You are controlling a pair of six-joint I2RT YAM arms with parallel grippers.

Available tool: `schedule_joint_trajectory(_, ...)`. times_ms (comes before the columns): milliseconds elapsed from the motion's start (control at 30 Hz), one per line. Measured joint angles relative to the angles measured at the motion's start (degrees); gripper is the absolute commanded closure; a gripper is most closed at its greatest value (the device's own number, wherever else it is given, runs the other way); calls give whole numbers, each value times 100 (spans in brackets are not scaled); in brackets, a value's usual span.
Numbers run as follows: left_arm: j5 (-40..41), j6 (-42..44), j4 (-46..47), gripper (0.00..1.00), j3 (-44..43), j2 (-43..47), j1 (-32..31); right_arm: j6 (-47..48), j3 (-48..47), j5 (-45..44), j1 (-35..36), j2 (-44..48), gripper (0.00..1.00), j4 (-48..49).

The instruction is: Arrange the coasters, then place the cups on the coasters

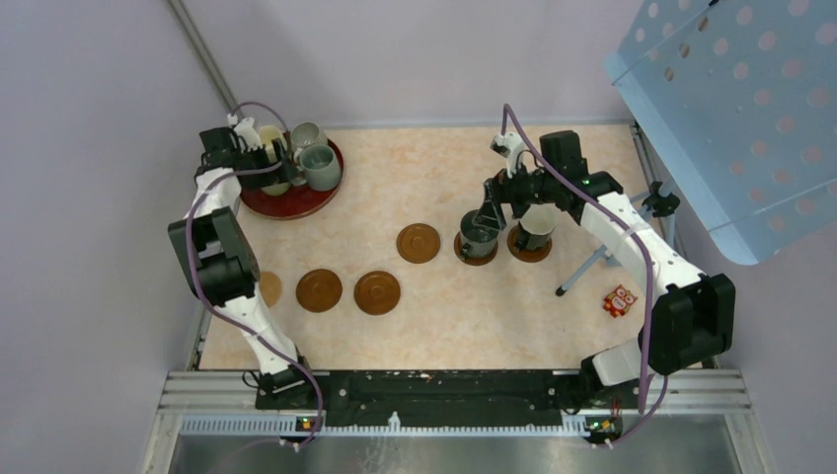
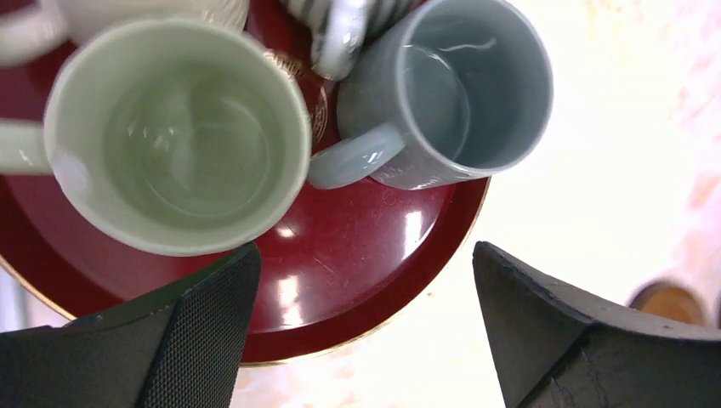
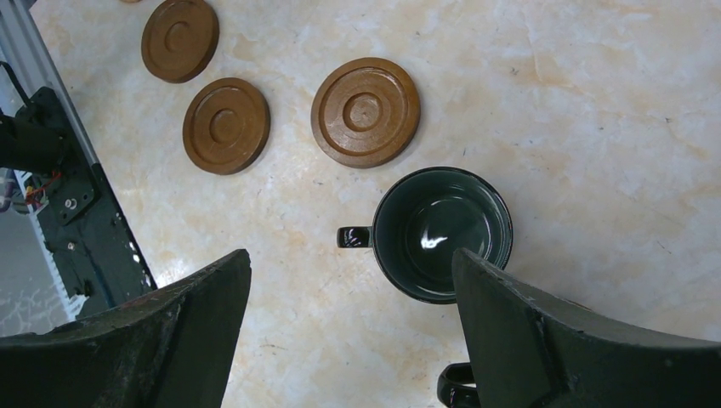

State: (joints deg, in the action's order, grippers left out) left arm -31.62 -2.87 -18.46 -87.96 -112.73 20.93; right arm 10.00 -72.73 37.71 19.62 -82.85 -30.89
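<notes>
Top external view showed four bare coasters on the pale marbled worktop (image 1: 494,326). The tan coaster (image 1: 268,288) lay at the near left, half hidden behind the left arm (image 1: 219,259). The second coaster (image 1: 319,290) and third coaster (image 1: 377,292), both darker brown, sat just to its right in a row. The fourth coaster (image 1: 418,242) lay a little farther and more to the right. Right of it the dark green cup (image 1: 479,235) stood on the fifth coaster (image 1: 476,261), whose brown edge peeked out below. Just beside it a second cup (image 1: 538,227) stood on the sixth coaster (image 1: 530,258), partly covered by the right arm (image 1: 612,217).

Right wrist view looked straight down on the glossy dark green cup, empty, its small handle sticking out sideways. The bare coasters there showed turned concentric rings. The right jaws stood wide apart above the cup, their fingers (image 3: 153,340) gripping nothing.

Left wrist view showed four cups crowded on the shiny dark red tray (image 2: 357,272) at the far left of the worktop. The pale green cup (image 2: 178,140) and the grey-green cup (image 2: 463,85) were upright and empty, the latter's handle reaching toward the former. The ribbed cup (image 2: 340,25) and the cream cup (image 2: 153,13) were cut off at the frame's edge. The left jaws were spread apart over the tray's rim, holding nothing.
</notes>
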Motion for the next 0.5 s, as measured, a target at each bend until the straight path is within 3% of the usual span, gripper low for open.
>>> schedule_joint_trajectory(267, 149, 3036, -758, 4, -997, 160, 149, 33, 0, 83, 0, 0, 13, -4)
schedule_joint_trajectory(500, 190, 4680, -1322, 10, -1893, -92, 549, 35, 0, 151, 0, 0, 13, -4)
